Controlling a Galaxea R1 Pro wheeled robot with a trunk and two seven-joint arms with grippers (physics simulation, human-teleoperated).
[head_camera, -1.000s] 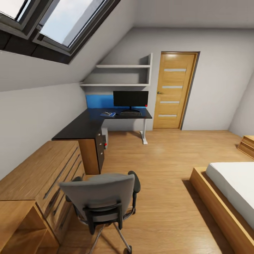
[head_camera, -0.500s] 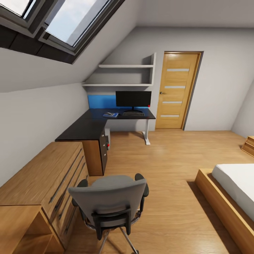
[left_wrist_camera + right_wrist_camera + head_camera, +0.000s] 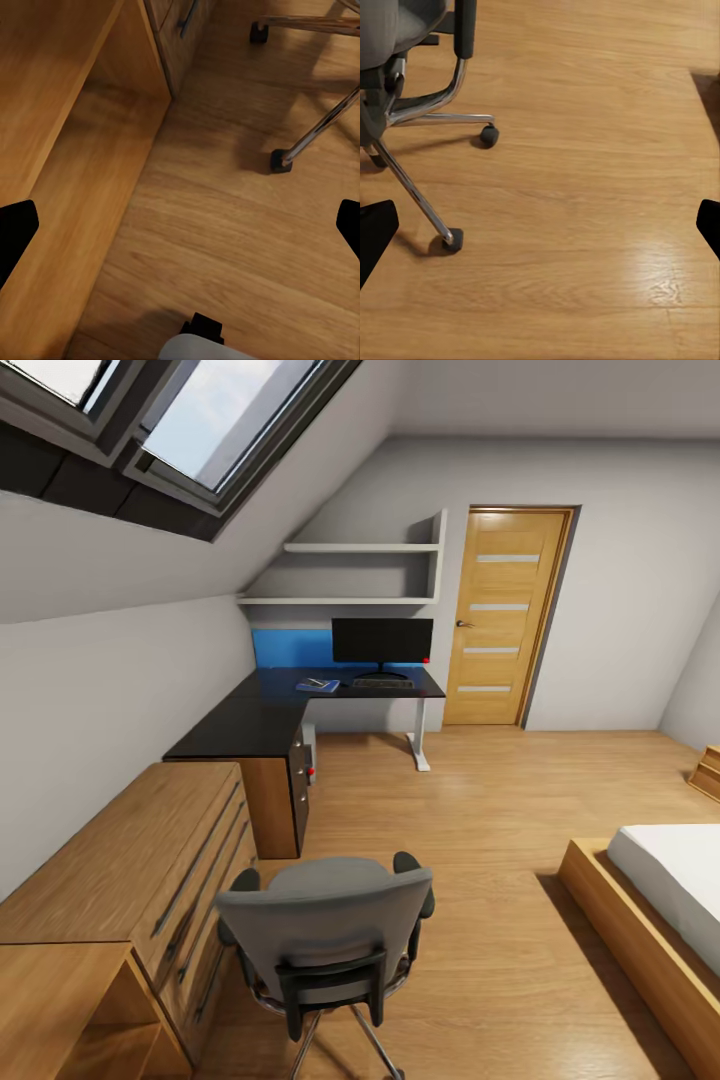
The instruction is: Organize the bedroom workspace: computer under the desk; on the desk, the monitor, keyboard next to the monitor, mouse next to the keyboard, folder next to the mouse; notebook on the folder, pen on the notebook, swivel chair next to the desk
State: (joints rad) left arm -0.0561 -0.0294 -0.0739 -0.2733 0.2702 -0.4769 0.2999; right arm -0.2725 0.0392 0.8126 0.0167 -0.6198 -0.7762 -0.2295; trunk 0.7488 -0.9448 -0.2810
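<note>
My head view has slid slightly left since a moment ago: the grey swivel chair [image 3: 325,940] sits more central, its back to me. Far ahead, the black-topped desk [image 3: 250,720] carries the monitor [image 3: 382,641], the keyboard [image 3: 382,683] and the blue folder [image 3: 317,685]; what lies on the folder is too small to make out. My left fingers [image 3: 15,232] spread wide over wood planks beside a chrome chair leg [image 3: 319,131]. My right fingers [image 3: 375,232] are equally parted, with the chair's castor [image 3: 453,240] just beyond them.
</note>
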